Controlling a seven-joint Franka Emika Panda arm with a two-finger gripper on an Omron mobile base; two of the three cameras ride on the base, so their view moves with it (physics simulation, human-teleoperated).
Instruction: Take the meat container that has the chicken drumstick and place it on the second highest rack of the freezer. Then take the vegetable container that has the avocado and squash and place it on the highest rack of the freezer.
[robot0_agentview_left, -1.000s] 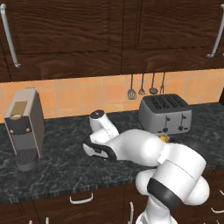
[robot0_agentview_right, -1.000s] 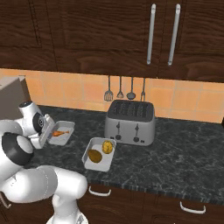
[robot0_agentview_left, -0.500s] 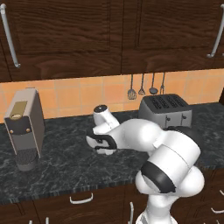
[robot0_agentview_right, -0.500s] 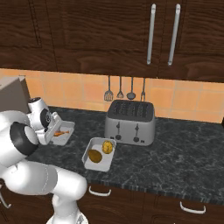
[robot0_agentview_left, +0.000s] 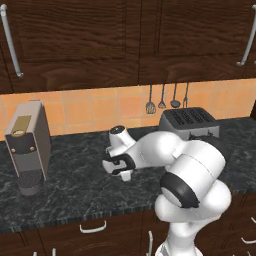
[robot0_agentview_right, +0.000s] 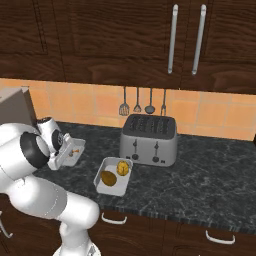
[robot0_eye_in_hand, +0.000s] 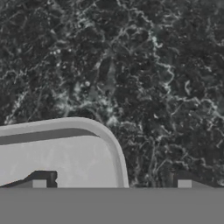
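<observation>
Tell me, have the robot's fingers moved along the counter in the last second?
Yes, a little. The fingers have drifted away from the coffee machine toward the toaster, and now hang open over one end of the drumstick tray.

Arm reaching low over the dark bench, left base view.

The white arm (robot0_agentview_left: 185, 165) rises from the lower right and bends left, its hand (robot0_agentview_left: 119, 170) held low over the black marbled bench (robot0_agentview_left: 75, 185), fingers pointing down. A tan coffee machine (robot0_agentview_left: 27, 147) stands at the left end of the bench. A grey toaster (robot0_agentview_left: 189, 122) sits at the back right, partly behind the arm. Four utensils (robot0_agentview_left: 167, 97) hang on the orange tiled backsplash (robot0_agentview_left: 90, 107). Dark wood cabinets (robot0_agentview_left: 100, 40) hang above; drawers with pale handles (robot0_agentview_left: 92, 229) run below.
</observation>
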